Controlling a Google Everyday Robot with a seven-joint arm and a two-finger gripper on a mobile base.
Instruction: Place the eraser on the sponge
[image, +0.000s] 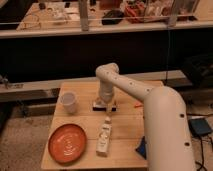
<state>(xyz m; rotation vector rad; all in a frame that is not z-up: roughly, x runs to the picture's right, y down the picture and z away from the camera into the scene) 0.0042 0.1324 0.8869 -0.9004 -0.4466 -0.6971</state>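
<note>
My gripper (105, 101) sits low on the eraser (105, 107) at the table's (125, 126) far side (clamped or not, I cannot tell), which I judge is the pickup, needing a sure hold before the carry to the sponge (141, 148), well apart.

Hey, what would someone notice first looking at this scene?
The big white arm fills the right side, bent down so its tool is at the eraser in the far middle of the table. Next comes the round orange plate at the front left, with a white bottle lying beside it.
</note>
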